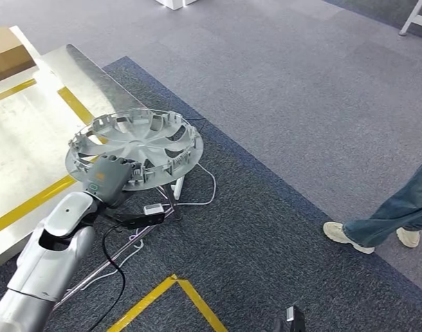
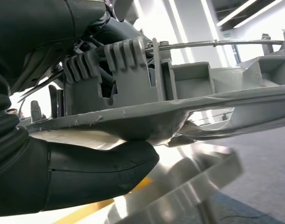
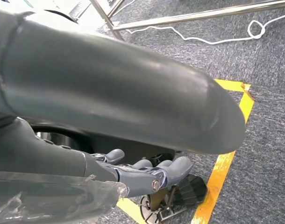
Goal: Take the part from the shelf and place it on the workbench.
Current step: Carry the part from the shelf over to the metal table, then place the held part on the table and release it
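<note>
Part: the grey wheel cover [image 1: 135,146] is off the shelf and up in the air, carried flat over the near right edge of the bench [image 1: 21,138].
Left robot hand: the left robot hand [image 1: 108,178] clamps the cover's near rim, thumb [image 2: 98,170] under, fingers over the top.
Right robot hand: the right robot hand [image 3: 148,175] hangs low by the floor, fingers loosely curled, holding nothing.
Done: pickup and carry, by the look of it.
Left: move it further over the metal top, lower, let go.
Bystander: a person's legs [image 1: 391,214] far right, well apart.
</note>
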Action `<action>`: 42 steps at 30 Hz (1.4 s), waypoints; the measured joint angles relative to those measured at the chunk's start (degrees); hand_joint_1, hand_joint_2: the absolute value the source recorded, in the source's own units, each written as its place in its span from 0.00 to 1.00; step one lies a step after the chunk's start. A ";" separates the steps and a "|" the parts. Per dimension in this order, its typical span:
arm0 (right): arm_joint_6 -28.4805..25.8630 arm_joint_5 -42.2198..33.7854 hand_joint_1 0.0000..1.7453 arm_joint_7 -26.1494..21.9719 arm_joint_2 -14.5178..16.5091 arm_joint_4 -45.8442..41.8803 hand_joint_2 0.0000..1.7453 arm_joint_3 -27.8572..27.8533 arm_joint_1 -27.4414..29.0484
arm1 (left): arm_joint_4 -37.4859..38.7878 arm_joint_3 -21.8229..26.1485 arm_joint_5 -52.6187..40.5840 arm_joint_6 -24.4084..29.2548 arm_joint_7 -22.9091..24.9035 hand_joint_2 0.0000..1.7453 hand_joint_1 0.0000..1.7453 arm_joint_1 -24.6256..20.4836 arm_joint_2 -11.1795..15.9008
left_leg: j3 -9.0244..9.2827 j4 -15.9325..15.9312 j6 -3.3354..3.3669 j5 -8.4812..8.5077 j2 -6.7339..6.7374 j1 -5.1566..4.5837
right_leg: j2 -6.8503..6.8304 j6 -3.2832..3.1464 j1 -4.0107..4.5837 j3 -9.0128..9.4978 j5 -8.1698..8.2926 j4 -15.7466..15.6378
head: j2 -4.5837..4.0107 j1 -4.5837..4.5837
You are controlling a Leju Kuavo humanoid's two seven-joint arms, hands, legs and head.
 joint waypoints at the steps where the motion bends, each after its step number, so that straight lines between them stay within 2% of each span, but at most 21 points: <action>1: 0.14 0.00 0.00 -0.08 0.01 0.00 0.00 0.08 0.01 | 0.34 -0.32 0.09 -0.02 -0.22 1.00 1.00 -0.27 -0.17 | 0.03 -0.17 0.10 0.07 0.03 0.01 | 0.08 -0.13 0.06 -0.06 0.03 0.00 | 0.00 0.00; 3: 0.44 0.00 0.00 -0.17 0.01 0.00 0.00 0.23 0.03 | 1.04 -1.04 0.14 -0.14 -0.45 1.00 1.00 -0.87 -0.64 | 0.06 -0.46 0.07 0.18 0.08 0.06 | 0.14 -0.47 0.21 -0.18 0.06 0.01 | 0.00 0.01; 5: 0.76 0.00 0.00 -0.21 0.01 0.00 0.00 0.41 0.04 | 2.09 -1.83 0.21 -0.46 -0.43 1.00 1.00 -1.62 -1.37 | 0.05 -0.65 -0.30 0.30 0.11 0.11 | 0.14 -0.74 0.33 -0.27 0.07 0.03 | 0.00 0.02; 8: 1.19 0.00 0.00 -0.28 0.01 0.00 0.00 0.61 0.03 | 4.23 -2.77 0.42 -1.05 0.03 1.00 1.00 -2.78 -2.83 | 0.01 -0.88 -1.73 0.43 0.12 0.23 | 0.12 -0.94 0.39 -0.40 0.14 0.06 | 0.00 0.04; 10: 1.43 0.00 0.00 -0.32 0.01 0.00 0.00 0.80 0.04 | 5.76 -3.23 0.55 -1.26 0.36 1.00 1.00 -3.69 -3.82 | -0.04 -0.93 -2.19 0.47 0.12 0.27 | 0.10 -1.01 0.39 -0.44 0.20 0.07 | 0.00 0.06; 32: 2.84 0.00 0.00 -0.30 0.50 0.00 0.00 0.98 0.10 | 18.94 -5.09 1.68 -1.60 3.51 1.00 1.00 -12.11 -10.45 | -0.13 -0.80 -1.88 0.68 0.11 -0.14 | -0.10 -0.69 0.00 -0.28 0.62 -0.13 | 0.00 0.07; 42: 3.15 0.00 0.00 -0.30 0.63 0.00 0.00 0.99 0.16 | 22.12 -5.32 1.68 -1.49 4.21 1.00 1.00 -13.91 -11.66 | -0.13 -0.80 -1.87 0.68 0.11 -0.16 | -0.11 -0.70 -0.01 -0.28 0.63 -0.13 | 0.00 0.07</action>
